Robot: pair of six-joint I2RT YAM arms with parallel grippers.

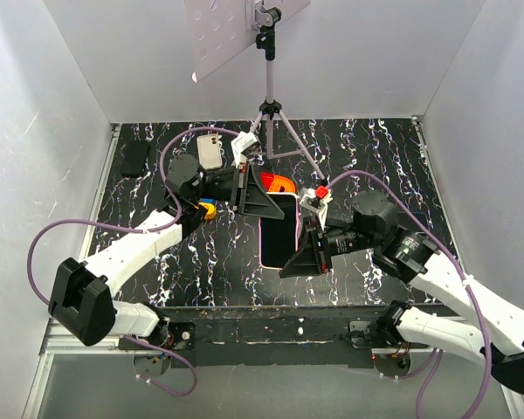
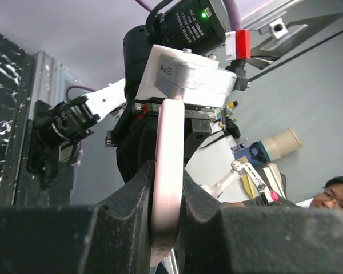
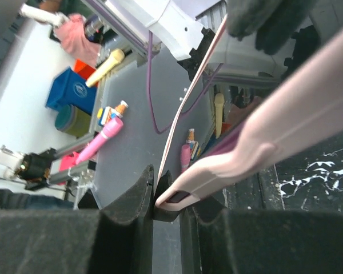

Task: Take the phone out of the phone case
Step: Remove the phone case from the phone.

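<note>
A black-screened phone (image 1: 278,229) in a pink phone case (image 1: 261,249) is held above the middle of the marbled table between both arms. My left gripper (image 1: 255,197) is shut on its far end. In the left wrist view the pink case edge (image 2: 170,142) runs up between the dark pads (image 2: 123,205) of this gripper (image 2: 167,200). My right gripper (image 1: 300,253) holds the near end. In the right wrist view a corner of the case (image 3: 286,111) sits pinched between the fingers of that gripper (image 3: 169,200).
A white phone (image 1: 210,150) lies at the back, with a dark case (image 1: 135,158) at the far left. An orange object (image 1: 279,183) and a yellow-blue one (image 1: 208,210) lie near the left gripper. A tripod (image 1: 269,113) stands at the back centre. White walls enclose the table.
</note>
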